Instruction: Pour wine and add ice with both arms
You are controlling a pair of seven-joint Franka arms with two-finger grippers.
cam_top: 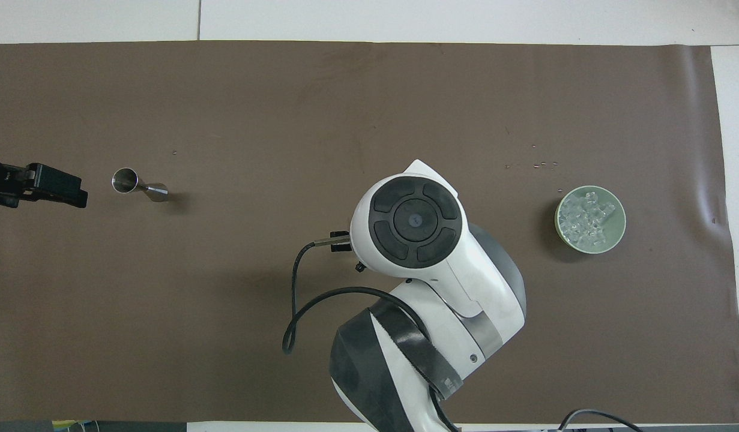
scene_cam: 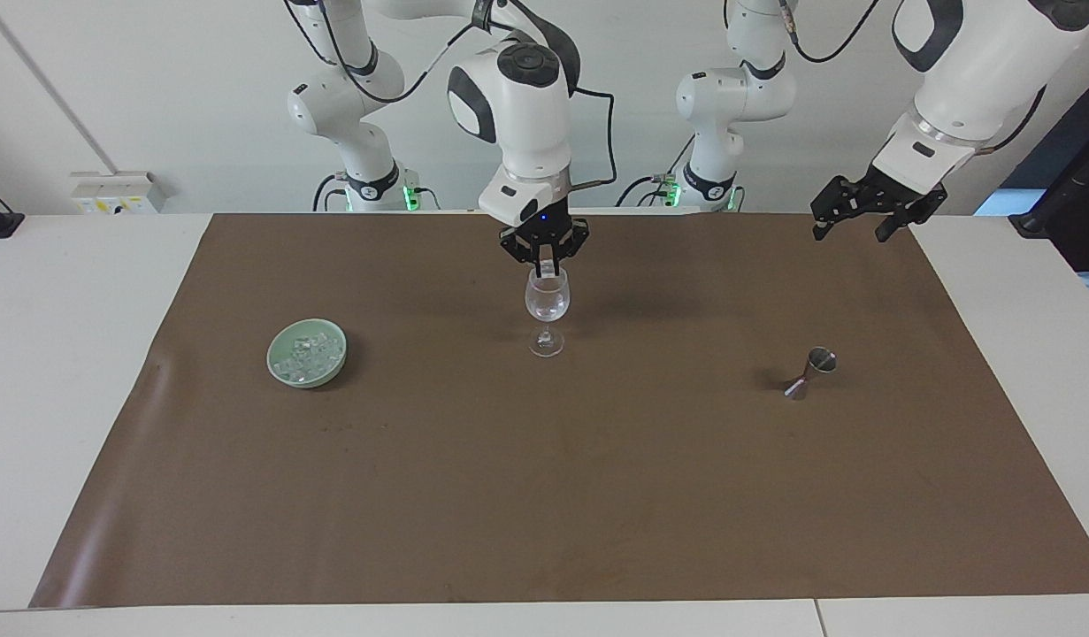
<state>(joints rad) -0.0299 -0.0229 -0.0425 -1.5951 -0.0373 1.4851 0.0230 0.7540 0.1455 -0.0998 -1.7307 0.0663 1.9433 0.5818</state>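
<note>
In the facing view, the right gripper (scene_cam: 544,256) hangs at upper centre over the wine glass (scene_cam: 546,309), pinching a small ice cube; the left gripper (scene_cam: 865,215), upper right, is spread and holds nothing. In the overhead view, the ice (cam_top: 587,219) heaps in the green dish (cam_top: 620,230) at centre right, the jigger (cam_top: 138,185) standing at centre left.

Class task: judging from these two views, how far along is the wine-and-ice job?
Done: pouring seems finished; the jigger stands upright on the mat, and the left hand waits raised above it. In hand: the right hand holds an ice cube over the wine glass. Left: dropping it; more ice fills the dish.
</note>
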